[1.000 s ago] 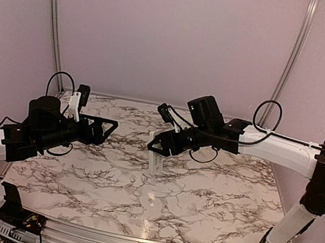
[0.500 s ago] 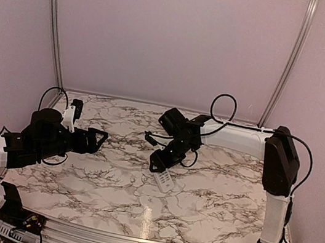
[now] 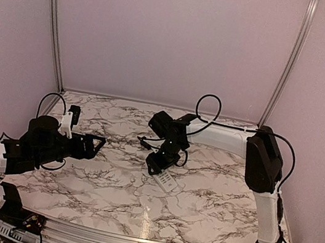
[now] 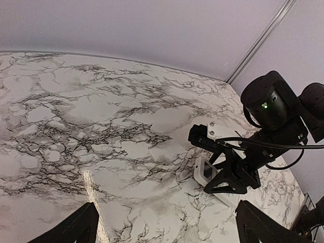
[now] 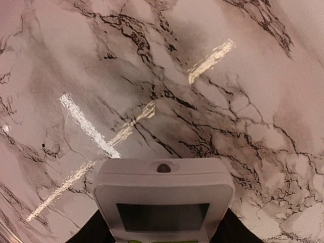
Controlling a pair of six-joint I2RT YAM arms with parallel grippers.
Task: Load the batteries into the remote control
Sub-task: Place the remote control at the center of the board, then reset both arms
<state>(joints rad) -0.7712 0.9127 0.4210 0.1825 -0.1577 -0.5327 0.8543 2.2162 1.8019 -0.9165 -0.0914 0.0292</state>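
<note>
Remote control is sitting clamped between right hand fingers, screen end protruding; left hand is hovering released, well apart.

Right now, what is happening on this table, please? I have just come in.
The right gripper holds the white remote control by one end, screen side up, low over the middle of the marble table; whether it touches the surface I cannot tell. The left gripper hangs open and empty over the left side. No batteries show in any view, so loading has not yet begun.
</note>
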